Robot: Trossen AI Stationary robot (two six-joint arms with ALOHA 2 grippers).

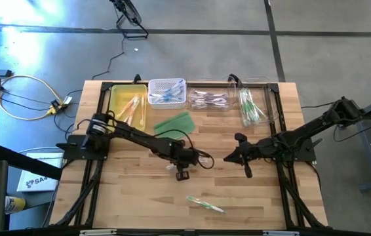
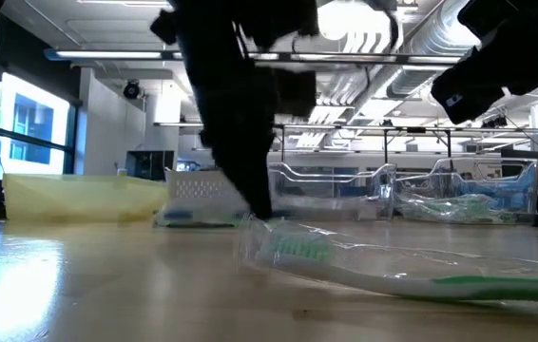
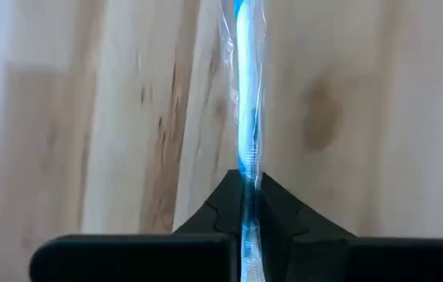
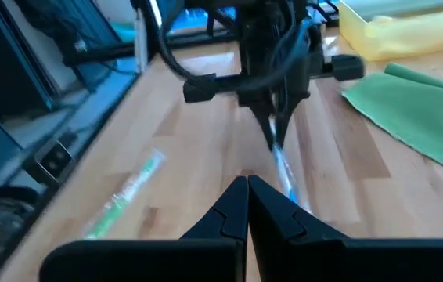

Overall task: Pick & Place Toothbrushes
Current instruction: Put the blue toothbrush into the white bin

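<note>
Left gripper (image 3: 246,215) is clamped on a blue wrapped toothbrush (image 3: 246,94) near the green pad (image 1: 174,122), ready to lift; right gripper (image 4: 246,205) waits beside it, jaws together.

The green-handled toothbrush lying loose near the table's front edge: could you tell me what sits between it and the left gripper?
Only bare wood. In the high view, nothing lies between the green toothbrush and the left gripper, which is shut on a blue wrapped toothbrush.

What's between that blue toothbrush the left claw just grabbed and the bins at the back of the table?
Only the green pad, lying flat between the left gripper, shut on the blue toothbrush, and the bins. It looks low enough to pass over once the brush is lifted. The right gripper waits shut off to the side.
</note>
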